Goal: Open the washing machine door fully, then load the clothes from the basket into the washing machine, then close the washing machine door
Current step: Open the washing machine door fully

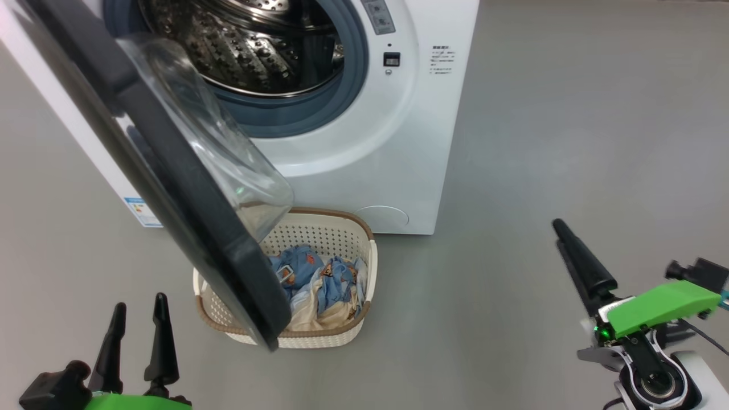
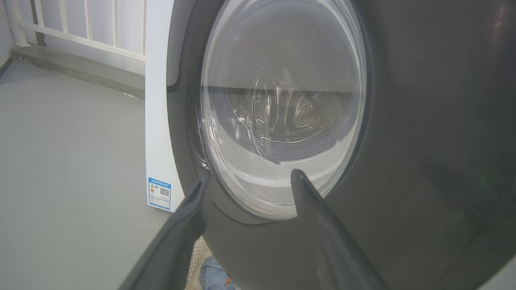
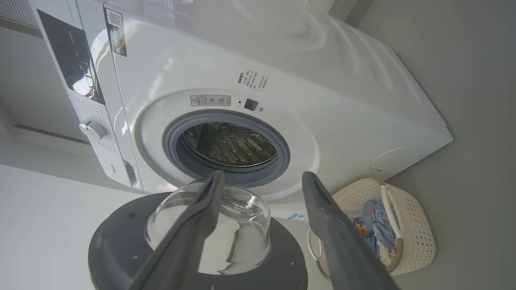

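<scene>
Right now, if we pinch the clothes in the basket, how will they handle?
Probably floppy: the clothes lie crumpled in folds, so a pinch likely lifts a draping, trailing bundle. Likely light: thin cloth. The basket looks thin perforated plastic, so it may shift if fabric snags.

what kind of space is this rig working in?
Probably a home laundry corner, or a mock-up of one: a white front-load washing machine with its door open, and a basket of clothes on the grey floor.

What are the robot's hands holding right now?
Nothing. The left gripper and the right gripper are both open and empty. The clothes lie in the basket.
</scene>
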Motion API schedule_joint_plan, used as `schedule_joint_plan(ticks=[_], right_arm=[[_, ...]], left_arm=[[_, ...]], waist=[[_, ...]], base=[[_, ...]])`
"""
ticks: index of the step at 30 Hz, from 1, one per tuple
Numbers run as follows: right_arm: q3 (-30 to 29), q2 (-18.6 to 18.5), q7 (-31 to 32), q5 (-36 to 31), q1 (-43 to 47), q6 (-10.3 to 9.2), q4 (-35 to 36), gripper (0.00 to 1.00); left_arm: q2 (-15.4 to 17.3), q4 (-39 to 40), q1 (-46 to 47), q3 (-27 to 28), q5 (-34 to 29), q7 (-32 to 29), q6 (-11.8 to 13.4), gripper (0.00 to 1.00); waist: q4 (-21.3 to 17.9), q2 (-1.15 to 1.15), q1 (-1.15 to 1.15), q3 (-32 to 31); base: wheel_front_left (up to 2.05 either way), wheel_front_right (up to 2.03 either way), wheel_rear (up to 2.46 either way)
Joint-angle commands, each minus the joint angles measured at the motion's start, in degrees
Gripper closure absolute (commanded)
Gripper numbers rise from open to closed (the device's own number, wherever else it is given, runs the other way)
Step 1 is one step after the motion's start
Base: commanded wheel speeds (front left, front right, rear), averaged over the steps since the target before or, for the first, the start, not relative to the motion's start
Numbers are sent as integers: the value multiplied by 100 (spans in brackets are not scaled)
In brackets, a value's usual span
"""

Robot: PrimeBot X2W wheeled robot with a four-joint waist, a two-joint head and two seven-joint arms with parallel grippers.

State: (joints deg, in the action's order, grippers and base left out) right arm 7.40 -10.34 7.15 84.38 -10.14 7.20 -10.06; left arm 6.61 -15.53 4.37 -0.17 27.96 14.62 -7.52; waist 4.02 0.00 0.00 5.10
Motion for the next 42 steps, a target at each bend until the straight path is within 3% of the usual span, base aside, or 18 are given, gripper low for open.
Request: schedule_joint_plan(ticks=[1, 9, 14, 15, 16, 26, 33, 42], right_arm=[[133, -147, -272, -157, 12, 29, 111, 0], [1043, -807, -1966, -1108, 134, 29, -479, 0], [1391, -970, -2202, -1639, 35, 29, -860, 0], [1154, -932, -2209, -2099, -17, 29, -942, 0], [1154, -932, -2209, -2099, -17, 29, -942, 0], [185, -331, -2213, -4341, 254, 29, -1041, 0], [138, -221, -2214, -5113, 333, 29, -1117, 0], [76, -102, -2214, -5544, 444, 29, -1246, 0]], left_arm=[[146, 165, 37, 214, -87, 38, 3, 0], [135, 141, 9, 245, -119, 38, 3, 0], [132, 140, -7, 244, -130, 38, 3, 0], [136, 145, -8, 240, -132, 38, 3, 0], [136, 145, -8, 240, -132, 38, 3, 0], [141, 98, -13, 180, -130, 38, 3, 0], [145, 77, 7, 150, -131, 38, 3, 0], [128, 16, 21, 130, -129, 38, 3, 0]], waist=[[-81, 0, 0, -1], [-216, 0, 0, -45], [-244, 0, 0, -58], [-249, 0, 0, -50], [-249, 0, 0, -50], [-174, 0, 0, -48], [-131, 0, 0, -21], [-93, 0, 0, -21]], base=[[0, 0, 0], [0, 0, 0], [0, 0, 0], [0, 0, 0], [0, 0, 0], [0, 0, 0], [0, 0, 0], [0, 0, 0]])
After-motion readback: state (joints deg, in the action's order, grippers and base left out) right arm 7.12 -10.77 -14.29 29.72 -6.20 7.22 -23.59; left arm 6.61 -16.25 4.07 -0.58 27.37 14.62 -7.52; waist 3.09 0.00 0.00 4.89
